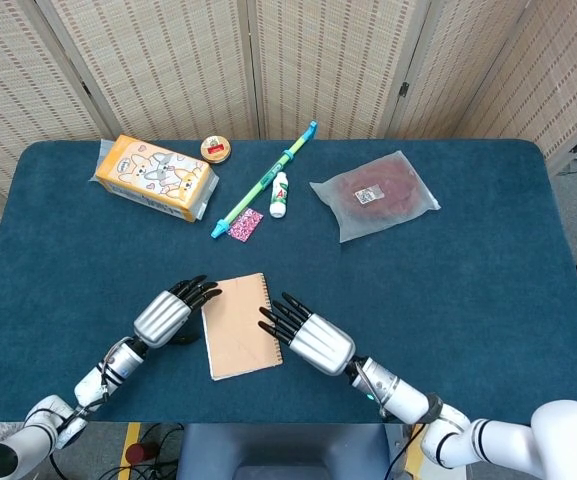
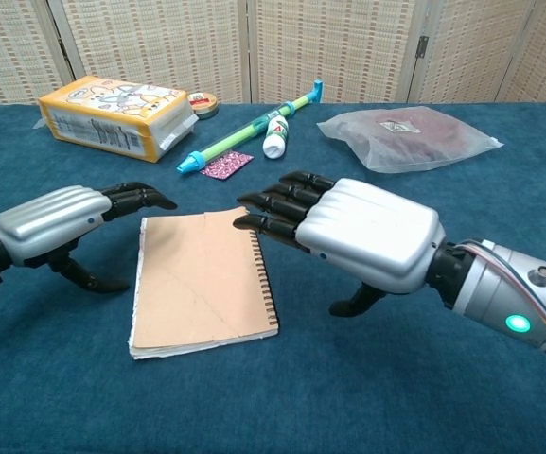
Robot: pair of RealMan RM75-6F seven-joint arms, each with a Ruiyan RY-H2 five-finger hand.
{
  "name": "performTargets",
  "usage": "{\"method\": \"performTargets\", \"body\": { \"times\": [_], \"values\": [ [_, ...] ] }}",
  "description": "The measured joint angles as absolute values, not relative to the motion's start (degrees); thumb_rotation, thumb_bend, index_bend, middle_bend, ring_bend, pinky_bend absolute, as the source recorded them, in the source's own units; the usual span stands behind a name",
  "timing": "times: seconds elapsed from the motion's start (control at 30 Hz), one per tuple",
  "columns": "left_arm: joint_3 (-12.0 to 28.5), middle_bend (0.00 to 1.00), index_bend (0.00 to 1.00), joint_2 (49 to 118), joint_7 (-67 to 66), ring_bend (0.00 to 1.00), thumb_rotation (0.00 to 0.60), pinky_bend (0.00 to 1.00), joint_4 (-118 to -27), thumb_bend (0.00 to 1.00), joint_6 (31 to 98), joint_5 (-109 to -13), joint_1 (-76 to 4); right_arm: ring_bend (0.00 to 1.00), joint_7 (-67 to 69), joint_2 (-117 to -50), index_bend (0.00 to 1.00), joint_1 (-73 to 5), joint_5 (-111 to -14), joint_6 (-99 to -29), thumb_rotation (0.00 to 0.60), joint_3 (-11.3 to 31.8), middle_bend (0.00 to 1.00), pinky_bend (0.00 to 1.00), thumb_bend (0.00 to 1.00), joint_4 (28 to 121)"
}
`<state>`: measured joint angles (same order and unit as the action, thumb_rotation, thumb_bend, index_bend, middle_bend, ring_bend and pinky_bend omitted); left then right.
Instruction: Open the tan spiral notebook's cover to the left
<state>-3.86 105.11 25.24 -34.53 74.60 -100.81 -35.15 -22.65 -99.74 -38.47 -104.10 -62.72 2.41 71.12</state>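
Observation:
The tan spiral notebook (image 1: 236, 328) (image 2: 202, 281) lies closed and flat on the blue table, its black spiral along the right edge. My right hand (image 1: 306, 338) (image 2: 353, 235) hovers at that spiral edge, fingers apart and stretched out over the notebook's upper right corner, holding nothing. On the other side, my left hand (image 1: 170, 311) (image 2: 64, 220) is beside the notebook's left edge with fingers extended toward its top left corner, also holding nothing. Whether either hand touches the cover is unclear.
At the back of the table (image 1: 468, 260) lie an orange snack box (image 1: 155, 177), a small round tin (image 1: 216, 149), a green-and-blue pen-like stick (image 1: 265, 178), a small white bottle (image 1: 279, 194), a pink packet (image 1: 245, 224) and a clear bag of dark red stuff (image 1: 373, 194).

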Motion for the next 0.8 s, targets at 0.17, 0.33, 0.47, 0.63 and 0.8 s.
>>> {"method": "performTargets", "body": {
  "times": [0.17,0.33,0.47,0.63,0.8],
  "values": [
    [-4.2,0.14,0.14,106.7,27.2,0.08,0.600,0.24,-32.1,0.17,75.2,-100.6,-35.5,0.00,-22.1,-101.8,0.00,-39.4,-103.9,-62.8,0.600,2.4,0.00,0.00,0.00,68.6],
    [-4.6,0.14,0.14,107.7,28.9,0.08,0.600,0.24,-30.4,0.17,75.1,-100.2,-35.8,0.00,-20.9,-104.6,0.00,-40.4,-104.2,-63.5,0.600,2.2,0.00,0.00,0.00,65.2],
    [-4.8,0.14,0.14,108.2,30.0,0.08,0.600,0.24,-29.8,0.17,75.1,-99.9,-36.1,0.00,-19.7,-107.0,0.00,-40.9,-104.9,-64.8,0.600,1.5,0.00,0.00,0.00,61.8],
    [-5.0,0.14,0.14,108.6,30.7,0.08,0.600,0.24,-29.5,0.17,74.9,-99.5,-36.3,0.00,-18.0,-110.1,0.00,-41.4,-105.7,-67.0,0.600,0.8,0.00,0.00,0.00,57.1],
    [-5.1,0.14,0.14,108.8,31.9,0.08,0.600,0.24,-29.5,0.17,74.6,-98.8,-36.2,0.00,-15.1,-113.3,0.00,-41.6,-105.7,-69.8,0.600,0.8,0.00,0.00,0.00,53.2]
  ]
}}
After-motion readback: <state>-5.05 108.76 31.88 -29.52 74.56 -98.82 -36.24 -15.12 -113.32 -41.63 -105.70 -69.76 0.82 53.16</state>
